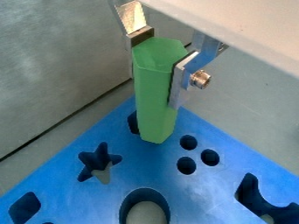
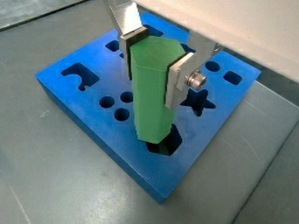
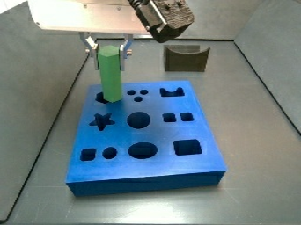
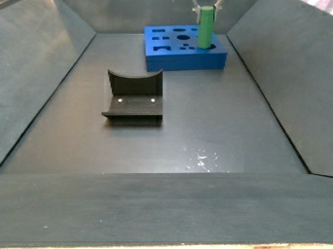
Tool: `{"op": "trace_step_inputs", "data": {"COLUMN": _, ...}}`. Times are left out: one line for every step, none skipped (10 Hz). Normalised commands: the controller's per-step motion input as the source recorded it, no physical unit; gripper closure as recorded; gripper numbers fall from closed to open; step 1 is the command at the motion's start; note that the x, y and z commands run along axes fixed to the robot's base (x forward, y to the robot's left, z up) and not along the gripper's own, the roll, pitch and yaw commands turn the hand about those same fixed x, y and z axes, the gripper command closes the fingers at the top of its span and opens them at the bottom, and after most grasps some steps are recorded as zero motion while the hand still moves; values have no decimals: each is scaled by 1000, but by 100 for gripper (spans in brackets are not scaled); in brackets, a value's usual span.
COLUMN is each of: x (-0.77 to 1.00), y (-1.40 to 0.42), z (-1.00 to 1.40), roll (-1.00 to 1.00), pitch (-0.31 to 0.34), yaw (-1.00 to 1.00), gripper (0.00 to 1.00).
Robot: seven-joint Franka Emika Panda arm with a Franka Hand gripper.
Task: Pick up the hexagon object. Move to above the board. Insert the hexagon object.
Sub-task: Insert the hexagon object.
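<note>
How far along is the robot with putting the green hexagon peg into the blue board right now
Done: the hexagon object is picked up and carried over the board. In hand: the gripper is shut on its upper part, and its lower end is beside the corner cut-out in both wrist views. Left: all of the peg's length is above the board, so pushing down and releasing remain.

End effector [image 4: 205,6] grips upright hexagon object [image 4: 204,28] on the board [image 4: 182,60].
</note>
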Motion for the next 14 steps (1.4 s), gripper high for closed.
{"op": "trace_step_inputs", "data": {"x": -434, "y": 0, "z": -100, "roll": -37, "pitch": -74, "yaw": -440, "gripper": 100}}
{"op": "trace_step_inputs", "data": {"x": -240, "y": 0, "z": 0, "roll": 0, "pitch": 0, "yaw": -194, "gripper": 100}}
{"op": "trace_step_inputs", "data": {"x": 0, "y": 0, "z": -54, "roll": 0, "pitch": 0, "yaw": 0, "gripper": 100}}
{"op": "trace_step_inputs", "data": {"x": 129, "y": -171, "z": -326, "roll": -103, "pitch": -6, "yaw": -89, "gripper": 100}}
{"op": "trace_step_inputs", "data": {"x": 286, "y": -117, "z": -503, "roll": -171, "pitch": 0, "yaw": 111, "gripper": 100}}
{"op": "trace_step_inputs", "data": {"x": 251, "y": -69, "z": -434, "roll": -189, "pitch": 0, "yaw": 94, "gripper": 100}}
{"op": "trace_step_inputs", "data": {"x": 217, "y": 0, "z": -226, "roll": -6, "pitch": 31, "yaw": 29, "gripper": 100}}
{"op": "trace_step_inputs", "data": {"x": 0, "y": 0, "z": 0, "roll": 29, "pitch": 0, "yaw": 0, "gripper": 100}}
{"op": "trace_step_inputs", "data": {"x": 0, "y": 0, "z": -43, "roll": 40, "pitch": 0, "yaw": 0, "gripper": 100}}
{"op": "trace_step_inputs", "data": {"x": -80, "y": -3, "z": -1000, "roll": 200, "pitch": -43, "yaw": 0, "gripper": 100}}
{"op": "trace_step_inputs", "data": {"x": -83, "y": -89, "z": -1000, "roll": 86, "pitch": -20, "yaw": 0, "gripper": 100}}
{"op": "trace_step_inputs", "data": {"x": -43, "y": -80, "z": -1000, "roll": 60, "pitch": -17, "yaw": 0, "gripper": 100}}
{"op": "trace_step_inputs", "data": {"x": -29, "y": -69, "z": -1000, "roll": 34, "pitch": -9, "yaw": 0, "gripper": 100}}
{"op": "trace_step_inputs", "data": {"x": -3, "y": -74, "z": -1000, "roll": 11, "pitch": -20, "yaw": 0, "gripper": 100}}
